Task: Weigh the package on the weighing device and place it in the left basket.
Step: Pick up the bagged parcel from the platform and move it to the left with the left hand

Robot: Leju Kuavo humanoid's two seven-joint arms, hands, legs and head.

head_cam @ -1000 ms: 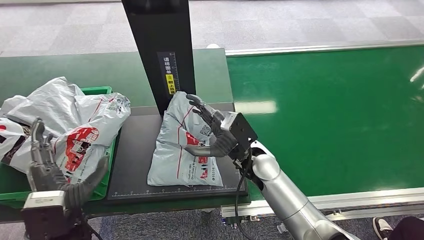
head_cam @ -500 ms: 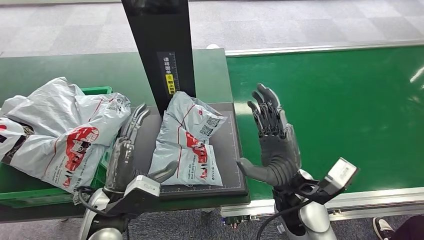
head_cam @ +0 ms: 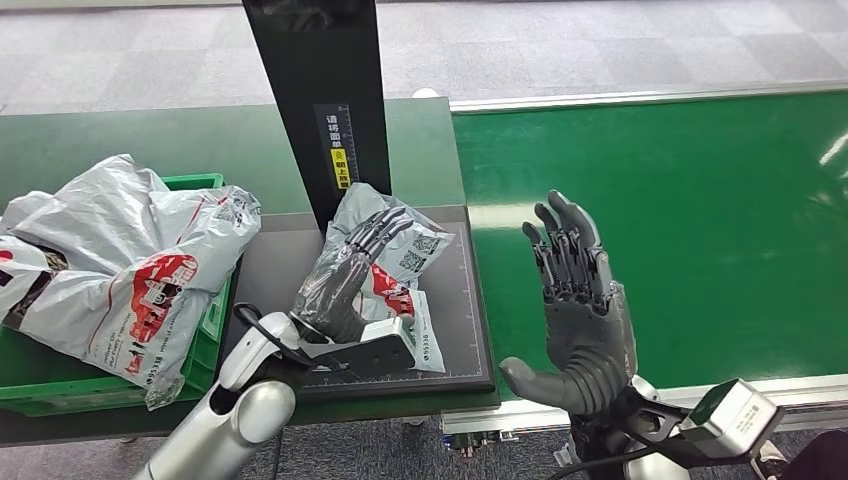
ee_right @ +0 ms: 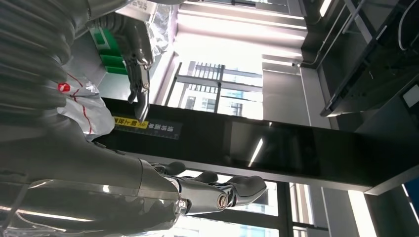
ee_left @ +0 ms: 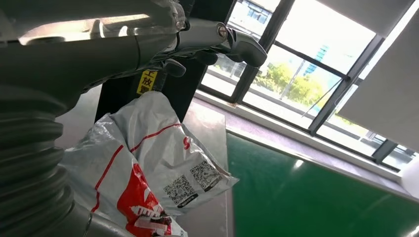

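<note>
Weighing looks done: I see the package (head_cam: pixel 385 275) lying on the scale platform (head_cam: pixel 455 330). My left hand (head_cam: pixel 345 275) hovers above it, ungripped; right hand (head_cam: pixel 575 300) hovers spread, empty. Green basket (head_cam: pixel 195 182) transfer remains.

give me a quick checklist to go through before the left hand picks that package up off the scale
1. Package lies on the scale platform: ok.
2. Left hand is over the package, fingers extended: ok.
3. Left hand has actually gripped the package: not yet.
4. Right hand is open, raised beside the platform, apart from the package: ok.
5. Green basket to the left has room: not ok, grey bags are heaped over its rim.
6. Weight reading taken: cannot tell.
</note>
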